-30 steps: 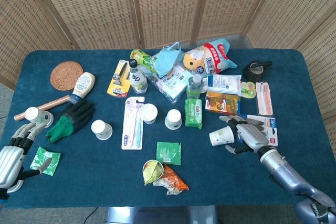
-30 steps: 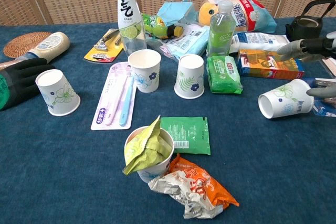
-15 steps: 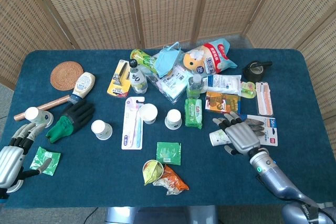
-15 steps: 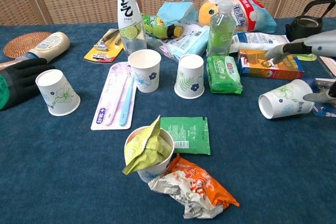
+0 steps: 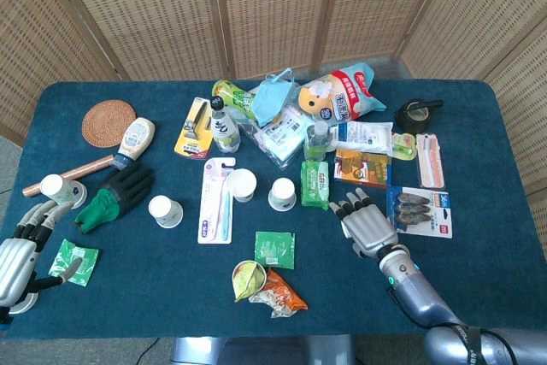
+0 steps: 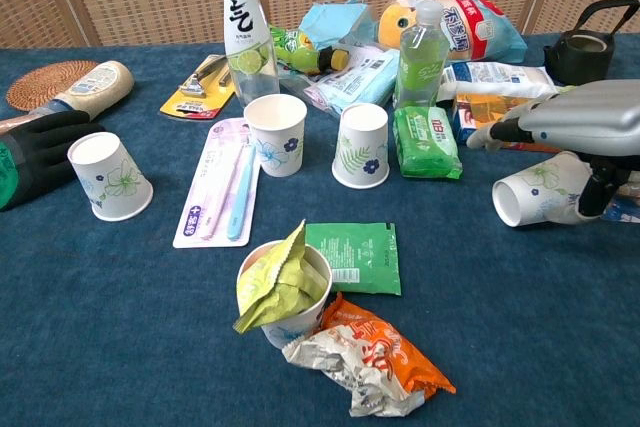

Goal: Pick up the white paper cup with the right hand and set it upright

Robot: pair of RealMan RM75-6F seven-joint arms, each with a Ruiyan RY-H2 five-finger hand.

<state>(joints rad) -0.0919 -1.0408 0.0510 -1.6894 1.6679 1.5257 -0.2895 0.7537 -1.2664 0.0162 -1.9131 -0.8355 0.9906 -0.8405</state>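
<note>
Lying on its side on the blue table (image 6: 120, 347) – white cup (image 6: 535, 190), under the right hand (image 6: 585, 122), fingers spread flat above it, not gripping; left hand (image 5: 21, 250) open, well apart.

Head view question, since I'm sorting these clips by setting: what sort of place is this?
Probably a staged indoor test area, not a home: a blue-covered table crowded with assorted groceries and paper cups, closed in by woven wicker screens.

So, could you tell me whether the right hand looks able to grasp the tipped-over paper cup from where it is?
Probably yes: the right hand is spread directly over the paper cup, which lies on its side, and nothing sits between them.
</note>
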